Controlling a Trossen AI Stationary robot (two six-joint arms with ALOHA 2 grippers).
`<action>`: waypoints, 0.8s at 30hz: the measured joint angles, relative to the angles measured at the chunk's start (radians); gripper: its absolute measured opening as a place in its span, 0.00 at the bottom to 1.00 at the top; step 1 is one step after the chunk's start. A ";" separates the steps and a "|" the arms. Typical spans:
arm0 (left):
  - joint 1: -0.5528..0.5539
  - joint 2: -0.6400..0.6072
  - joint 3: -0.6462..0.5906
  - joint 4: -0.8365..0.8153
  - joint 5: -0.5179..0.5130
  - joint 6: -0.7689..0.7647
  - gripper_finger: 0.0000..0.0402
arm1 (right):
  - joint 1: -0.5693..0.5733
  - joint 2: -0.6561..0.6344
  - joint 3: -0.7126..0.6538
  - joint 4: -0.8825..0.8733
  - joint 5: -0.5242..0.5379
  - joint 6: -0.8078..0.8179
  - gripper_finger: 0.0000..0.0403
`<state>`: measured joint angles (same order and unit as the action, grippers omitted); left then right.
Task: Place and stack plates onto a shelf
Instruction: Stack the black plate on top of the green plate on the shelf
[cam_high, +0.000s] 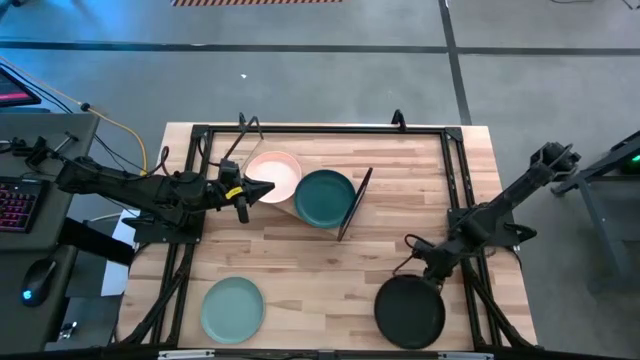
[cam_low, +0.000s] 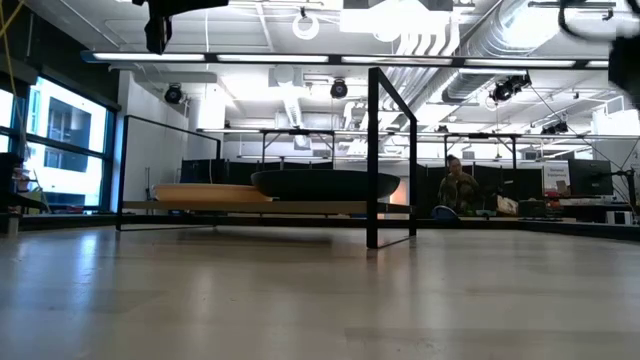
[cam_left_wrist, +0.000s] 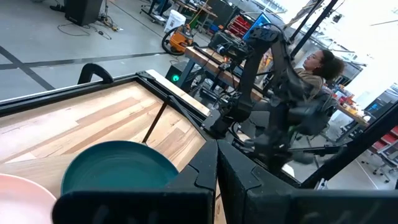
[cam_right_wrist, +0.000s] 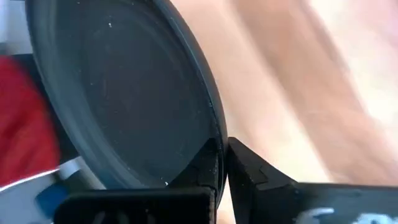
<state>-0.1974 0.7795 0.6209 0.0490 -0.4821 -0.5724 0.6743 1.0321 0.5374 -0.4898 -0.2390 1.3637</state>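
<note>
The shelf (cam_high: 297, 214) lies at the table's far middle, with a black frame end (cam_high: 357, 203). The pink-cream plate (cam_high: 278, 172) and the dark teal plate (cam_high: 325, 197) lie side by side on it; the low view shows both resting flat on the board (cam_low: 300, 207). The mint plate (cam_high: 232, 308) lies on the table at the near left. The black plate (cam_high: 409, 312) is at the near right. My left gripper (cam_high: 244, 196) is shut and empty, high above the pink plate's left edge. My right gripper (cam_high: 424, 268) is shut at the black plate's far rim. My right gripper pinches the black plate's rim (cam_right_wrist: 210, 135) between its two fingers, at the plate's far edge, coming slanting down from the table's far right. The plate's hollow face (cam_right_wrist: 124, 99) fills about the left half of the wrist view. I cannot tell whether the plate is off the table.
Black frame rails (cam_high: 320, 128) run round the tabletop. A keyboard (cam_high: 15, 205) and a mouse (cam_high: 40, 275) sit off the table's left. A person (cam_low: 458, 190) sits in the room beyond. The bare middle of the table (cam_high: 320, 270) lies between the mint and black plates.
</note>
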 joint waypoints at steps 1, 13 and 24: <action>0.000 0.000 0.000 0.000 0.000 0.000 0.00 | 0.000 -0.020 0.017 0.002 0.003 -0.012 0.00; 0.000 0.000 0.000 0.001 0.000 -0.012 0.00 | -0.142 -0.108 0.099 -0.196 0.408 0.214 0.00; 0.000 0.000 0.000 0.001 0.000 -0.029 0.00 | -0.333 -0.108 0.098 -0.321 0.475 0.227 0.00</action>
<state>-0.1970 0.7795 0.6209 0.0500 -0.4824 -0.6014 0.3411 0.9245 0.6357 -0.8107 0.2362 1.5910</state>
